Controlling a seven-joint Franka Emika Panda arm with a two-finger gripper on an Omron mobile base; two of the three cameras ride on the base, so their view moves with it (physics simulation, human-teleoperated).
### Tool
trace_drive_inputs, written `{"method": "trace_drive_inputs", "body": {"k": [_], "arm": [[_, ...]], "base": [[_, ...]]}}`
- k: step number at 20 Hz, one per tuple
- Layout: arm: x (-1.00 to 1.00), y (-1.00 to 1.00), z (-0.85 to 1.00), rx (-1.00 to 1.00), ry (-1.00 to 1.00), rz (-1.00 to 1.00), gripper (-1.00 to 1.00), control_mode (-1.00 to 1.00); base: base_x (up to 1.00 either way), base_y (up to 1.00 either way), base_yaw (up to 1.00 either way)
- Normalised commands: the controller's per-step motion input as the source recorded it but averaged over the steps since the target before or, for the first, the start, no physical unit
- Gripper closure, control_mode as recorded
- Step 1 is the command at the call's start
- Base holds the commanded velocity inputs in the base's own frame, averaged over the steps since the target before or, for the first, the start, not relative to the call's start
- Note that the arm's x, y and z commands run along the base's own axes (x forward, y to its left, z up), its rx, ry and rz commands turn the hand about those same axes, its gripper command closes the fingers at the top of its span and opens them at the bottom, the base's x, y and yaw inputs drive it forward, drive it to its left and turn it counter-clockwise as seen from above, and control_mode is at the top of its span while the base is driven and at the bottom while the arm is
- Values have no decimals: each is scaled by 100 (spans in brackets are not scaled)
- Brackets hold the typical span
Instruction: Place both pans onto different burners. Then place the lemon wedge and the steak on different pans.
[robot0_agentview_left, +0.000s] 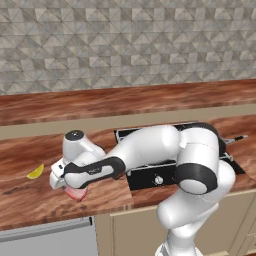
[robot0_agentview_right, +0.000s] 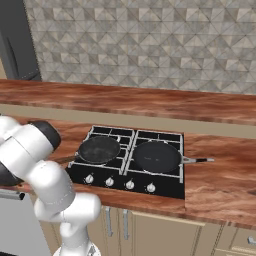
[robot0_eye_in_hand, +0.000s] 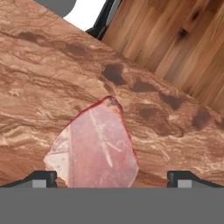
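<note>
Right base view: both pans (robot0_agentview_right: 99, 149) (robot0_agentview_right: 156, 156) sit on separate burners | left base view: steak (robot0_eye_in_hand: 94, 148) and lemon wedge (robot0_agentview_left: 35, 172) lie on the counter (robot0_agentview_left: 30, 200), unplaced | hand view: my pincer (robot0_eye_in_hand: 112, 177) gapes wide over the steak, gripping nothing.

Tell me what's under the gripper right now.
The steak lies flat on the brown counter, between the open gripper's fingertips. Its near edge is cut off from sight.
</note>
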Motion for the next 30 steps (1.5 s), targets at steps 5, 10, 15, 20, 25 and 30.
{"method": "trace_drive_inputs", "body": {"k": [5, 10, 15, 20, 25, 30], "arm": [[14, 8, -14, -4, 0, 1, -100, -100], [2, 20, -11, -1, 2, 2, -100, -100], [0, 20, -10, 0, 2, 2, -100, -100], [0, 0, -22, -3, 0, 0, -100, -100], [0, 0, -26, -2, 0, 0, -100, -100], [0, 0, -20, -2, 0, 0, -100, -100]], "base": [[0, 0, 0], [0, 0, 0], [0, 0, 0], [0, 0, 0], [0, 0, 0], [0, 0, 0]]}}
